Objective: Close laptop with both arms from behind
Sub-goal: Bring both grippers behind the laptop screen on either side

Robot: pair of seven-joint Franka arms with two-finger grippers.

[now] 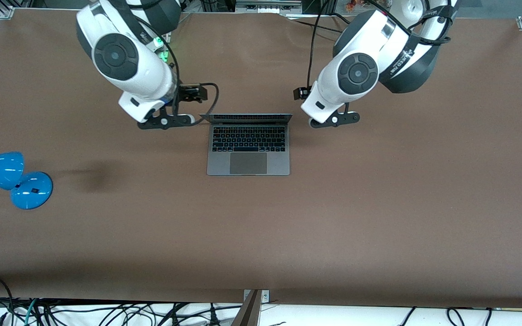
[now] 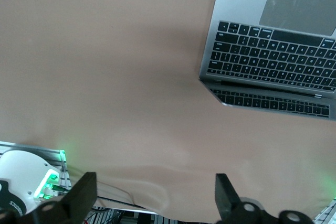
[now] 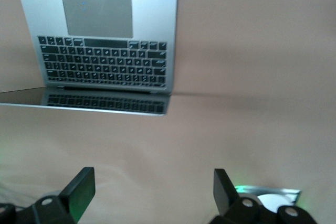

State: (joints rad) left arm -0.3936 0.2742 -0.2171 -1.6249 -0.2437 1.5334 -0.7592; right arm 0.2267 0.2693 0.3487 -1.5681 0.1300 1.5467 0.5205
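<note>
One thin space-grey metal laptop (image 1: pixel 248 144) sits open at the frame's centre. We hang our wide-open right gripper (image 3: pixel 148 195) and equally spread left gripper (image 2: pixel 155 200) beside its lid corners. Still approaching, we judge; next, push the lid forward together.

Blue desk lamp (image 1: pixel 12 179) cropped by frame edge.
</note>
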